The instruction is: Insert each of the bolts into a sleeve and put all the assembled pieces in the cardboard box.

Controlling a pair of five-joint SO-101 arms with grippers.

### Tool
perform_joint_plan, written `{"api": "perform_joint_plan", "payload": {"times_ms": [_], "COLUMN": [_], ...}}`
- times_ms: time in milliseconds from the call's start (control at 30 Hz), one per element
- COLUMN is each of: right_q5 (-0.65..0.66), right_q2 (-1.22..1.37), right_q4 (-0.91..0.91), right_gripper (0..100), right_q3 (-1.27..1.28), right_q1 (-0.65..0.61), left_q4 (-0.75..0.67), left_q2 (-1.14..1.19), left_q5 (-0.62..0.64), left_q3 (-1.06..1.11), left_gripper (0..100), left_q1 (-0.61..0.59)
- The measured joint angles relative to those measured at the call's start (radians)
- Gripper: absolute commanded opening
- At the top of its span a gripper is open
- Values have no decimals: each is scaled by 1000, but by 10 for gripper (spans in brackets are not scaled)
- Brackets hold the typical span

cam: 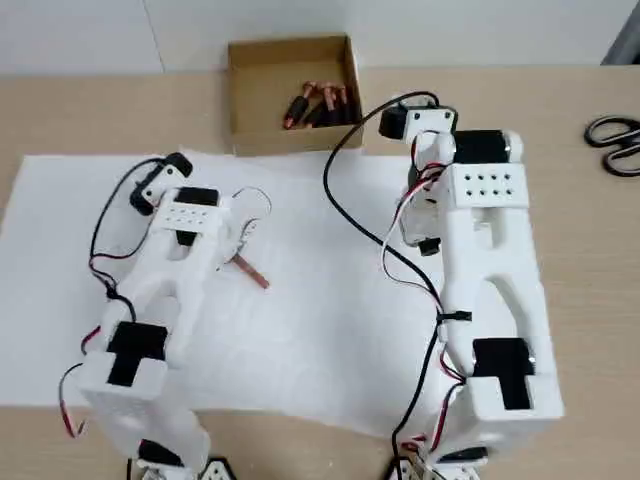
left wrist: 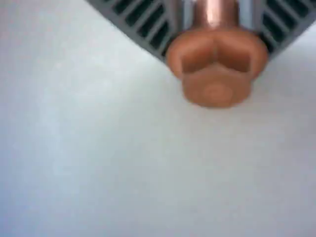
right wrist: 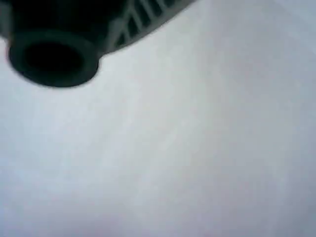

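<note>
**First onlooker:** High view tells most of it. The cardboard box [cam: 258, 100] sits at the upper middle of the frame, with a little heap of assembled pieces [cam: 318, 105] in its right half, copper and black.

**Second onlooker:** How many are in there?

**First onlooker:** Several, but they overlap, so I can't count them for sure.

**Second onlooker:** And the arms?

**First onlooker:** The left gripper [cam: 240, 252] is left of centre over the white sheet [cam: 320, 340]. It's clamped on a copper bolt [cam: 250, 270] that pokes out toward the lower right. In the left wrist view the bolt's flanged head faces the camera at the upper right, with ribbed fingers [left wrist: 138, 15] tight against either side of the shank.

**Second onlooker:** The other one?

**First onlooker:** The right gripper [cam: 428, 232] is right of centre, and it looks closed on a black sleeve [cam: 431, 246]. The right wrist view has that sleeve at the upper left, open bore toward the lens, with a ribbed finger alongside it.

**Second onlooker:** So they aren't joined.

**First onlooker:** Not yet. They're well apart, one on each side of the sheet. These two are the only unboxed parts I can see, so I'd guess it's the last pair. What's left is to line them up, push the bolt in and drop the piece into the box.

**Second onlooker:** Anything else about?

**First onlooker:** Scissors [cam: 615, 143] at the right edge of the table [cam: 560, 110], well away from the work.
</note>
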Motion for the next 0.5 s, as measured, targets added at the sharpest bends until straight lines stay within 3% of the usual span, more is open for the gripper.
{"api": "perform_joint_plan", "payload": {"times_ms": [200, 500], "right_q5": [0, 0], "right_q2": [0, 0], "right_q4": [0, 0], "right_gripper": [4, 4], "right_q3": [0, 0], "right_q1": [0, 0], "left_q4": [150, 368], "left_q2": [17, 23], "left_q5": [-63, -545], "left_q3": [-123, -356], "left_gripper": [5, 5], "left_q1": [49, -31]}}
